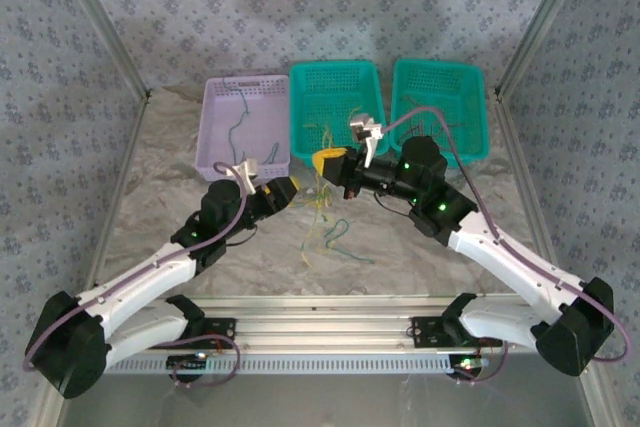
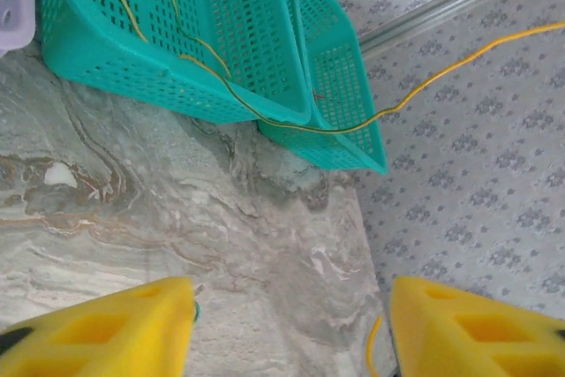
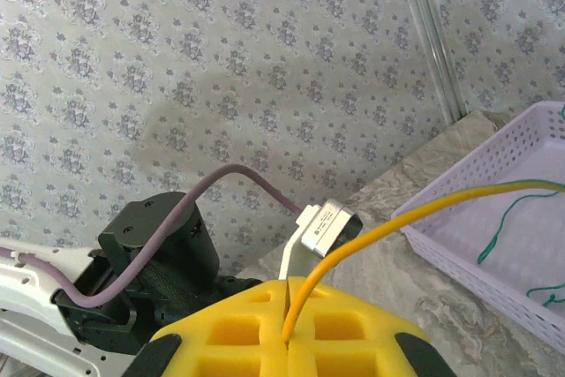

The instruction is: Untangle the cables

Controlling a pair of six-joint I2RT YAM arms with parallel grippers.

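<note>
We see a smooth, marble-veined counter, perforated plastic baskets, matt yellow foam pads on the right pincer, and a smooth, plastic-coated cable.

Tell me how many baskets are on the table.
3: a lavender basket at the back left, a middle teal basket right beside it, and a right teal basket at the back right. None seems hidden.
</note>
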